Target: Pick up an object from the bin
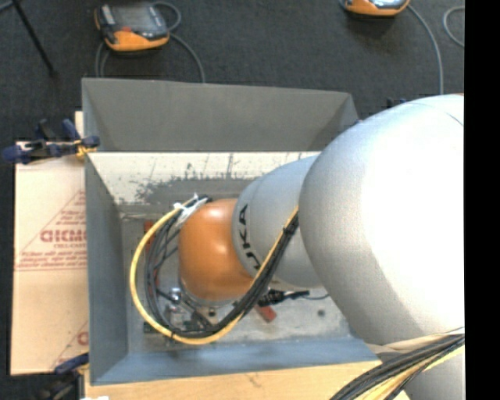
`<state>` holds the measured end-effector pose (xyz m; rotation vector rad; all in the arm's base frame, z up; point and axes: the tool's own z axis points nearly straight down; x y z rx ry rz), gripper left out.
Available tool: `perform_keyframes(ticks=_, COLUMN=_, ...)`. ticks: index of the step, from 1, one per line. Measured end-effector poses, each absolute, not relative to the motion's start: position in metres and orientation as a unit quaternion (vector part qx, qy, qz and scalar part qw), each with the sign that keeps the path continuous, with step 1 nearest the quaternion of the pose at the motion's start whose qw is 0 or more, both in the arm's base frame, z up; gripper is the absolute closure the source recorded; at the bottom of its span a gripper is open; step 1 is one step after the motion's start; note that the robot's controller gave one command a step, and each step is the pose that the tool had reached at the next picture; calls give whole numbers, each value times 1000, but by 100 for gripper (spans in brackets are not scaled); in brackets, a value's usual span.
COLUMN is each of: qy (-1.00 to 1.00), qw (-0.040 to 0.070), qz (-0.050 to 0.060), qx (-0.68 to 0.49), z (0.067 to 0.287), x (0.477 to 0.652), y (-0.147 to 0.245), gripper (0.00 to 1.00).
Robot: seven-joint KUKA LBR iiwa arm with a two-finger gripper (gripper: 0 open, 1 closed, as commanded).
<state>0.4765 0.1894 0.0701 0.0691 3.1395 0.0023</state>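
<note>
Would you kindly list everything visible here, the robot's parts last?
bin: one, grey metal, centre.
small red thing: one, red, bin floor near the front wall.
handheld devices: two, orange and black, on the dark floor beyond the bin.
arm: one, pale grey, reaching in from the right.
orange cover: one, on the wrist.
cables: several, yellow and black, looped round the cover.
gripper: one, metallic, low at the bin's front left, partly hidden by cables.

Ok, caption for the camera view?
Arm reaches into grey bin, gripper low at its left; small red thing alongside.
</note>
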Motion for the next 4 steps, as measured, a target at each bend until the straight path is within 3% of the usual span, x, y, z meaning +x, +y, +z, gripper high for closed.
perform_keyframes(ticks=1, qy=1000, qw=1, qz=1, qx=23, z=70, x=477, y=189, gripper=100)
perform_keyframes(ticks=2, qy=1000, qw=-3, qz=-1, qx=24, z=114, x=482, y=194, gripper=100)
perform_keyframes(ticks=3, qy=1000, qw=3, qz=2, qx=24, z=169, x=489, y=199, gripper=100)
perform_keyframes(ticks=4, qy=1000, qw=0, qz=0, qx=20, z=202, x=486, y=196, gripper=100)
